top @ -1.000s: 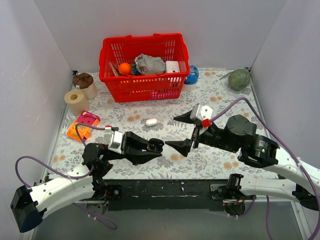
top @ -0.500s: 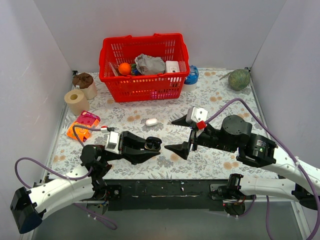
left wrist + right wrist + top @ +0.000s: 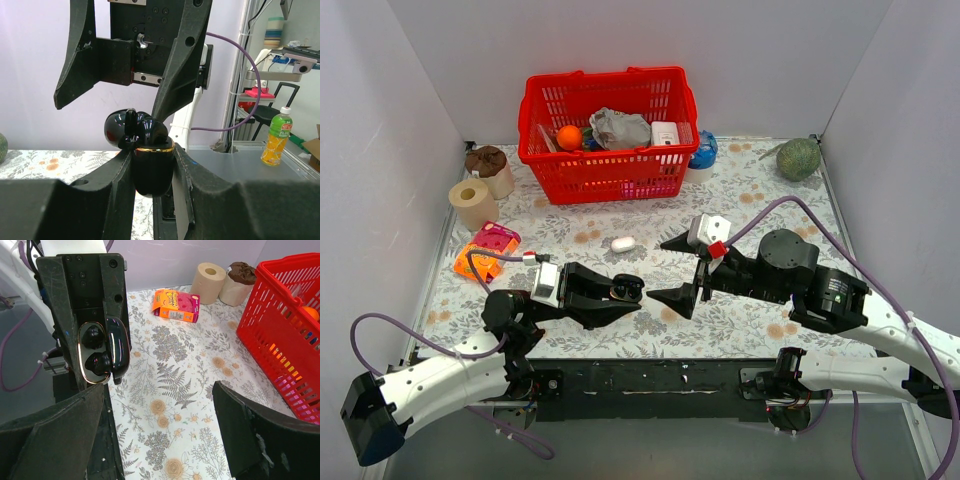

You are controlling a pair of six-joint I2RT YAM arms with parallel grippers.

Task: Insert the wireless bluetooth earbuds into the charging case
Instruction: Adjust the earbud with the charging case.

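The black glossy charging case [image 3: 152, 167] is pinched upright between the fingers of my left gripper [image 3: 152, 161], which is shut on it. Its lid stands open. In the right wrist view the case [image 3: 114, 347] shows a gold rim and two black wireless bluetooth earbuds [image 3: 92, 336] sitting in its wells. From above, the case [image 3: 627, 290] is held high over the table's near middle in my left gripper [image 3: 632, 293]. My right gripper [image 3: 660, 268] faces it from the right, open and empty, a short gap away. In its own view the right gripper [image 3: 157, 390] spans bare tablecloth.
A red basket [image 3: 610, 172] full of items stands at the back. A white pill-shaped case [image 3: 623, 243] lies just beyond the grippers. A paper roll [image 3: 472, 203], a brown-topped roll [image 3: 488, 165] and an orange-pink box [image 3: 485, 250] sit left; a green ball [image 3: 798, 158] back right.
My right gripper has moved left and slightly down toward the held case. The left gripper with the case has shifted a little to the left.
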